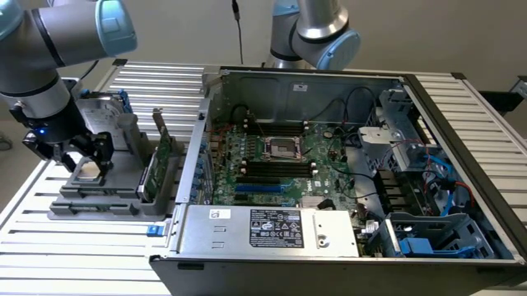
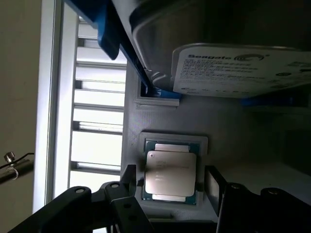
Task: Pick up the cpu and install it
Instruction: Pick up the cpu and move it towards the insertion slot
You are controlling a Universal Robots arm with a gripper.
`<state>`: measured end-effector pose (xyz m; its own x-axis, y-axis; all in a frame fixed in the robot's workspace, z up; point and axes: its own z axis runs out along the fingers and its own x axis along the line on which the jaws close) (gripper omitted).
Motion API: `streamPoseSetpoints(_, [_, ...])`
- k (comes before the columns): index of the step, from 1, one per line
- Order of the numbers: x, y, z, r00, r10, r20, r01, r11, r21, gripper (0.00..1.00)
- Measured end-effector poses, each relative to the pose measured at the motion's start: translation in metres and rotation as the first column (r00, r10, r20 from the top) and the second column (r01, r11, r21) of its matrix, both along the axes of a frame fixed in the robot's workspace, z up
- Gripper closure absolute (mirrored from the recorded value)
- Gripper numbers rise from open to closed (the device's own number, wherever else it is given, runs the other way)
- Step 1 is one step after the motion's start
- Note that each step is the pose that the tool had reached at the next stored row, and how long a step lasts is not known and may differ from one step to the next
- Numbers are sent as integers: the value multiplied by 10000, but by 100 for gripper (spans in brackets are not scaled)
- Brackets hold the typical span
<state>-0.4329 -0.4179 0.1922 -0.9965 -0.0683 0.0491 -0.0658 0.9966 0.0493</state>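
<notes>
Open fingers (image 2: 213, 188) straddle the cpu (image 2: 170, 174) in its grey holder (image 2: 194, 121); best centred squarely on opposite edges before closing.

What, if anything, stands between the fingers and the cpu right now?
Nothing visible does. The open fingers sit one on each side of the cpu, which lies flat and uncovered in its recess in the gray holder. The hard drive stands farther along the holder, clear of the gap.
</notes>
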Motion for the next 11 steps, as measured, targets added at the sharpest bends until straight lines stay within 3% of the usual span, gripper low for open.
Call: streamPoseSetpoints(11, [5, -2, -66, 9999, -158, -7, 158, 9999, -2, 33])
